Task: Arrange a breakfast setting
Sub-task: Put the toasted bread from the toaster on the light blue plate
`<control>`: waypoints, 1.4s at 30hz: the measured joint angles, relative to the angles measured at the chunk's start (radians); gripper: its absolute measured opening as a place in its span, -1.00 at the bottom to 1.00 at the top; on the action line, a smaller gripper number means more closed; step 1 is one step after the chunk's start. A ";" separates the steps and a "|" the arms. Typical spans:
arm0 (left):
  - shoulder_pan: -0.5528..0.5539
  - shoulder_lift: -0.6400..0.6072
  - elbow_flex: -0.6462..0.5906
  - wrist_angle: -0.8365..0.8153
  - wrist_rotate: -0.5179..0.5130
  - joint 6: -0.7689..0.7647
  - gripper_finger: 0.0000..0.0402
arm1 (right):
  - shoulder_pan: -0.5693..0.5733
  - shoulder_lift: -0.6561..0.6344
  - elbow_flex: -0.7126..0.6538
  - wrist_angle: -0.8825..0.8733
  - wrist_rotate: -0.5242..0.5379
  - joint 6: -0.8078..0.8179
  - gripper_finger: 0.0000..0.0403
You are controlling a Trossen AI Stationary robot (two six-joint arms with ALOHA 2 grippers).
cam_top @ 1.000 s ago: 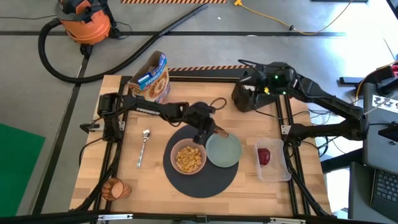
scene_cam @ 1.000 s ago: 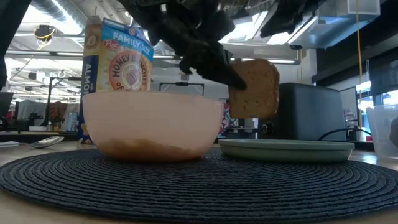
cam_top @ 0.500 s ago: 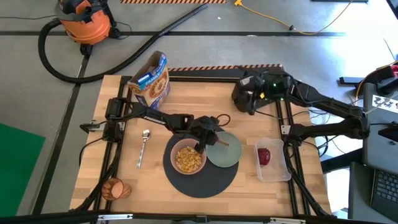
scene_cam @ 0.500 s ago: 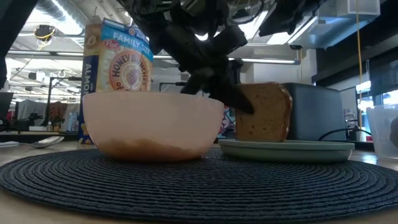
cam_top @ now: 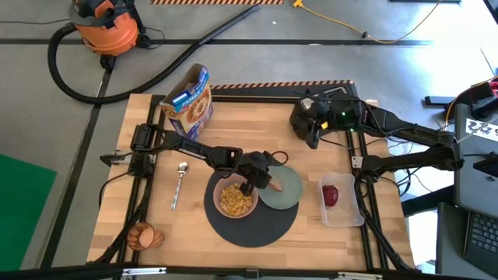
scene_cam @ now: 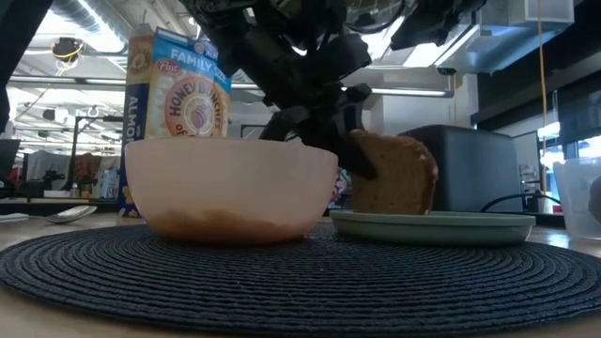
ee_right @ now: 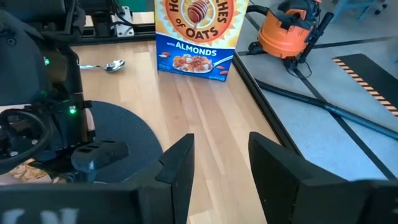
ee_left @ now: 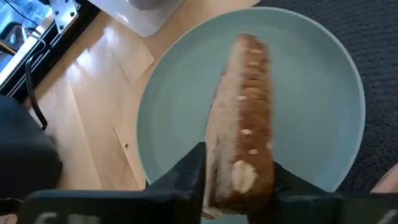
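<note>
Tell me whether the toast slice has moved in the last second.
Yes. The toast slice, in the left pincer, has dropped onto the pale green plate.

Evidently a robotics lab or workshop: grey concrete floor [cam_top: 257, 54] with an orange shop vacuum [cam_top: 105, 25], striped hazard tape [cam_top: 280, 85] along the wooden table [cam_top: 233, 120], open ceiling ducts [scene_cam: 89, 19] overhead.

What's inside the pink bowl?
The pink bowl holds golden cereal pieces, seen from above. The left gripper, opening around the toast slice over the pale green plate, covers part of the bowl's rim, and the low view shows only its outside.
</note>
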 joint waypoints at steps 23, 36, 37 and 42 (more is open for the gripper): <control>-0.009 -0.002 0.047 -0.093 -0.277 -0.001 0.22 | -0.003 -0.065 0.000 -0.043 0.002 -0.017 -0.31; 0.050 -0.002 0.193 -0.380 -0.081 -0.107 0.24 | -0.003 -0.085 0.000 -0.124 0.024 -0.021 -0.31; 0.057 -0.002 0.194 -0.397 -0.094 -0.107 0.24 | -0.003 -0.085 0.000 -0.124 0.025 -0.021 -0.31; 0.078 -0.002 0.195 -0.488 -0.123 -0.126 0.24 | -0.003 -0.085 0.000 -0.127 0.025 -0.021 -0.31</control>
